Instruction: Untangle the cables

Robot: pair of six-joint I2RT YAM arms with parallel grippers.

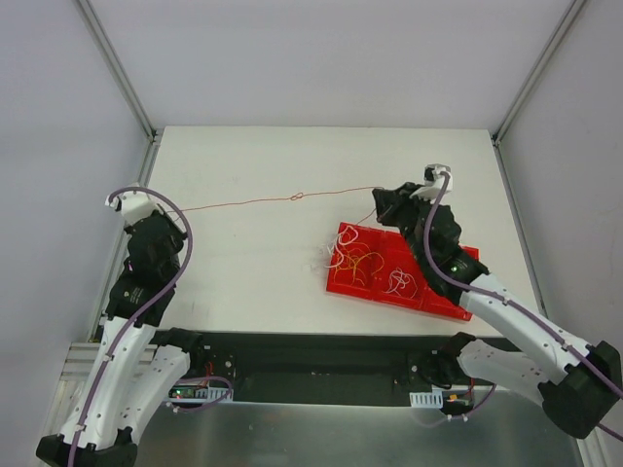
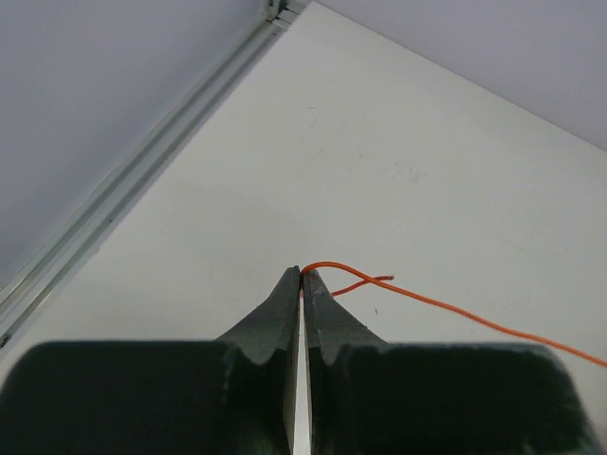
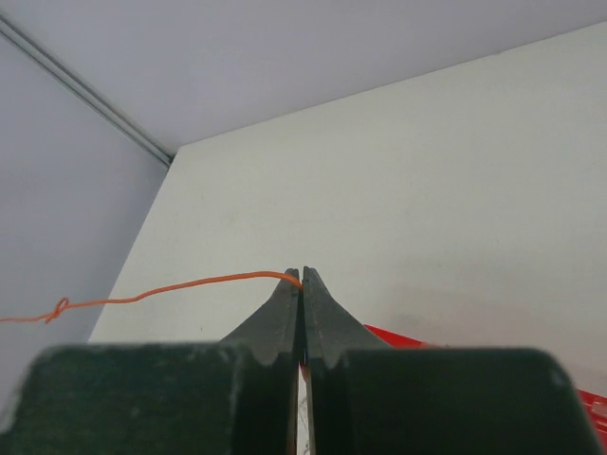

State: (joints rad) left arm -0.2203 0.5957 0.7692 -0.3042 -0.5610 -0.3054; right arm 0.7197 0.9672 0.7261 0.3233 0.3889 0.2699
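The top camera sits high up behind the left arm point(image 1: 146, 268) and the right arm point(image 1: 506, 311). It looks down from far off on the whole table point(image 1: 253, 272). The left wrist camera sits just behind the left gripper point(image 2: 301, 275) and looks along it, well above the table. The right wrist camera does the same behind the right gripper point(image 3: 302, 275). All three see the orange wire point(image 1: 253, 201) and the white table.
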